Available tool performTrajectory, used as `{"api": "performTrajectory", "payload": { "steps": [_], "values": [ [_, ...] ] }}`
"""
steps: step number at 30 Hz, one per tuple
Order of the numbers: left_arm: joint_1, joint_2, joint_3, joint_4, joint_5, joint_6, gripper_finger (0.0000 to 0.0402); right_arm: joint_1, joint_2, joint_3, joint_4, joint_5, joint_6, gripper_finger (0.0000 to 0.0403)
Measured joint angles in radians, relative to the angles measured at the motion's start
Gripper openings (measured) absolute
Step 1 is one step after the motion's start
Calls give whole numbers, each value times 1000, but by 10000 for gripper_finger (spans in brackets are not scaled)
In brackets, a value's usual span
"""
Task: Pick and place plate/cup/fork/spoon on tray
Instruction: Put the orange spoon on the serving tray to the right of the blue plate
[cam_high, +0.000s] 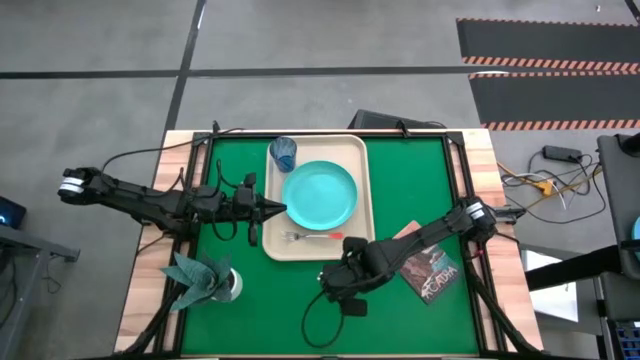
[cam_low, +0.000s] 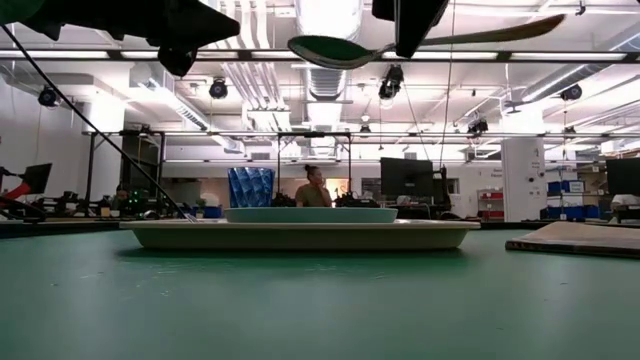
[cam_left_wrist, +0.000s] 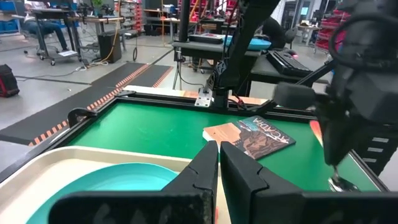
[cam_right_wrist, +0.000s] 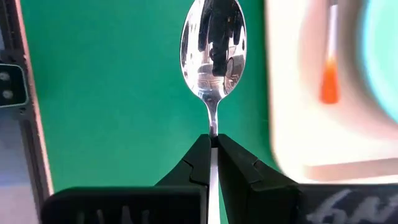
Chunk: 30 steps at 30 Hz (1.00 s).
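From above, the tray (cam_high: 318, 195) carries the plate (cam_high: 320, 193), the cup (cam_high: 284, 153) at its far corner and the fork (cam_high: 312, 237) along its near edge. The right gripper (cam_high: 333, 282) sits just off the tray's near edge; the left gripper (cam_high: 278, 208) waits beside the tray, jaws together.

At worktop height, the spoon (cam_low: 345, 50) hangs level above the tray.

The right wrist shows the jaws clamped on the spoon's thin neck. It looks light, stiff and slick, likely to pivot; a hold nearer the handle seems steadier.
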Motion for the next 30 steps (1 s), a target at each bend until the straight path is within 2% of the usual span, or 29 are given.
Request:
{"api": "performTrajectory", "payload": {
  "steps": [19,30],
  "values": [
    [0,0,0,-2,0,0,4,-210,-116,-1,-115,53,-272,9],
    [0,0,0,-2,0,1,4,-373,-119,-3,-130,51,-531,9]
  ]
}}
